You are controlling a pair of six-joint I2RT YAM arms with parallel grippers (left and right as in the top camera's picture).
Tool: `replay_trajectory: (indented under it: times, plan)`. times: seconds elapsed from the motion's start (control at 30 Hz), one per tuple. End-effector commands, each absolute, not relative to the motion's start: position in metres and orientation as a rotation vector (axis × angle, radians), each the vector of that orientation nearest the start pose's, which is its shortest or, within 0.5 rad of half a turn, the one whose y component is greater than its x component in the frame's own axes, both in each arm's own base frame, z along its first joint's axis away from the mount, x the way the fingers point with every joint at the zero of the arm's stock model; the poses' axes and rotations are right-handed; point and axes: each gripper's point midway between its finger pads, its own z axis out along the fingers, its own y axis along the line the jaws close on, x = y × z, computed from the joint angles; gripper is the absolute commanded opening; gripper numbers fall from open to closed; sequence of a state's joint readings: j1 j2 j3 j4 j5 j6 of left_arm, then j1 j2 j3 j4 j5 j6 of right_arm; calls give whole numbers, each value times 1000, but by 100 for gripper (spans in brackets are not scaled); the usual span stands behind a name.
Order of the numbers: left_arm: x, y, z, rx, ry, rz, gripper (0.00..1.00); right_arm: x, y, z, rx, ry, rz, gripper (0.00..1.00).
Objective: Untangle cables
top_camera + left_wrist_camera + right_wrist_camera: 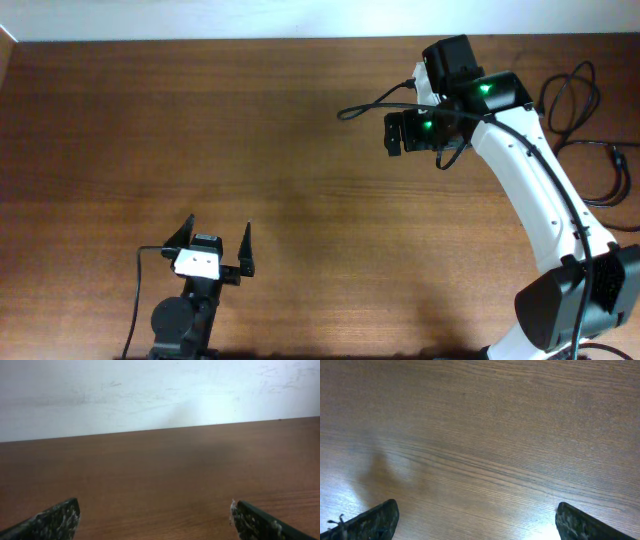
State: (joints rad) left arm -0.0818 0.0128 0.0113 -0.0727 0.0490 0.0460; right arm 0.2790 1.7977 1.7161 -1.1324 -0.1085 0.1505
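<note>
Left end effector (218, 232) and right end effector (476, 519) both spread wide, holding nothing; cables (590, 145) lie looped at the counter's (200, 120) right edge, limp and light, so I would pinch beside a plug (617, 159).

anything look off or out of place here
Nothing is spilled or broken. One oddity: the cables lie looped at the far right edge of the table, beyond the right arm, while the left gripper and right gripper are open, holding nothing.
</note>
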Motion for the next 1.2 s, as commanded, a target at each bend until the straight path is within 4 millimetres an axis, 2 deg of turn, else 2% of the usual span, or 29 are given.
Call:
replay_trajectory:
  times: [0.0, 0.43, 0.53, 0.63, 0.67, 0.73, 0.8, 0.93, 1.03, 1.17]
  plan:
    - [244, -28, 157, 156, 1640, -51, 99, 391, 134, 190, -216, 2773, 252, 99]
    - [244, -28, 157, 156, 1640, -51, 99, 391, 131, 189, -212, 2774, 236, 99]
    - [244, -28, 157, 156, 1640, -51, 99, 387, 131, 194, -216, 2770, 239, 99]
    - [244, -28, 157, 156, 1640, -51, 99, 377, 128, 226, -207, 2680, 239, 99]
    - [244, -28, 157, 156, 1640, -51, 99, 370, 122, 242, -198, 2626, 222, 99]
    - [244, -28, 157, 156, 1640, -51, 99, 355, 106, 254, -166, 2505, 171, 99]
    - [244, -28, 157, 156, 1640, -51, 99, 340, 94, 245, -135, 2372, 190, 99]
    - [244, -28, 157, 156, 1640, -51, 99, 326, 60, 219, -26, 2187, 178, 99]
    - [244, -28, 157, 156, 1640, -51, 99, 317, 45, 209, 21, 2033, 174, 99]
    - [244, -28, 157, 156, 1640, -51, 99, 291, 36, 163, 36, 1873, 183, 99]
